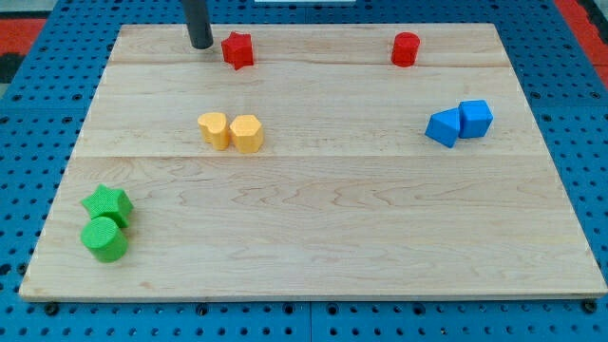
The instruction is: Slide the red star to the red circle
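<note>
The red star (237, 49) lies near the view's top, left of centre, on the wooden board (313, 218). The red circle (406, 48) stands to the view's right of it, at about the same height, well apart. My tip (200, 44) comes down from the view's top and rests just to the left of the red star, a small gap between them.
A yellow heart (214, 130) and a yellow hexagon-like block (247, 133) sit together below the star. Two blue blocks (443, 127) (475, 118) touch at the right. A green star (107, 203) and a green circle (104, 238) sit at the bottom left.
</note>
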You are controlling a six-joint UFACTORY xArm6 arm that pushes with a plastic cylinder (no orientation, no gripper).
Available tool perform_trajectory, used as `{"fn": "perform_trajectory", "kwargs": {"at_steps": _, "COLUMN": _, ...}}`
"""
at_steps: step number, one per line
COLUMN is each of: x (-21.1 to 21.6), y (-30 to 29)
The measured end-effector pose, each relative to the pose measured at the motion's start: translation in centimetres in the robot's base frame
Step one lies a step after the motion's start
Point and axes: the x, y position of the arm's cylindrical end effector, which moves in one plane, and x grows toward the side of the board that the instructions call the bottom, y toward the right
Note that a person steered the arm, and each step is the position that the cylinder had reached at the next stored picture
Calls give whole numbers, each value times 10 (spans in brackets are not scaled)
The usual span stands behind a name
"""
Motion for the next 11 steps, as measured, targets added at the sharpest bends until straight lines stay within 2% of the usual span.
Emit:
{"fn": "perform_trajectory", "kwargs": {"at_steps": 1, "x": 5, "y": 27}}
{"fn": "perform_trajectory", "kwargs": {"at_steps": 2, "x": 5, "y": 92}}
{"fn": "perform_trajectory", "kwargs": {"at_steps": 3, "x": 5, "y": 113}}
{"fn": "perform_trajectory", "kwargs": {"at_steps": 4, "x": 5, "y": 63}}
{"fn": "perform_trajectory", "kwargs": {"at_steps": 5, "x": 6, "y": 65}}
{"fn": "perform_trajectory", "kwargs": {"at_steps": 7, "x": 6, "y": 196}}
{"fn": "perform_trajectory", "kwargs": {"at_steps": 9, "x": 21, "y": 126}}
{"fn": "perform_trajectory", "kwargs": {"at_steps": 10, "x": 52, "y": 151}}
{"fn": "perform_trajectory", "kwargs": {"at_steps": 11, "x": 55, "y": 217}}
